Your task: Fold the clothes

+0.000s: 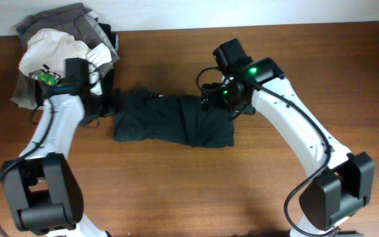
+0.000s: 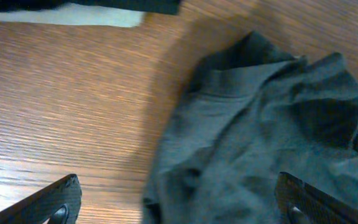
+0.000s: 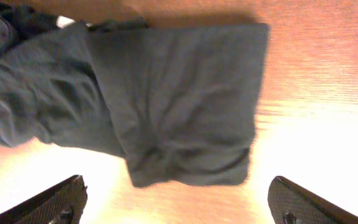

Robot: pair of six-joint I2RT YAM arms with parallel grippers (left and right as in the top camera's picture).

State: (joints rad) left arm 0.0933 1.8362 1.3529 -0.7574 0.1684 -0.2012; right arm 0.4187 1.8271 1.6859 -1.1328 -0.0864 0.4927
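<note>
Wooden table (image 1: 176, 197), pale wall along the far edge

Overhead: the dark T-shirt (image 1: 173, 122) lies mid-table as a rumpled band, partly folded, its right end squarer than its left. The left gripper (image 1: 106, 100) hangs just off the shirt's left end, the right gripper (image 1: 213, 99) over its far right edge. There's a heap (image 1: 58, 39) of grey and white garments at the far left corner, not ours

Left wrist: jaws spread wide with nothing between them, so released. Below is bunched cloth with a hem ridge, bare wood beside it

Right wrist: jaws also wide apart and empty, above a flat folded panel with a clean straight side edge; wrinkles near one corner

My read: the fold is part done and the left end needs tidying. For the next fold, take each grip on a real edge or corner and pinch all layers. Lift both sides level, then lay over slowly so the thin fabric doesn't drag or bunch. Keep the left arm clear of the heap
</note>
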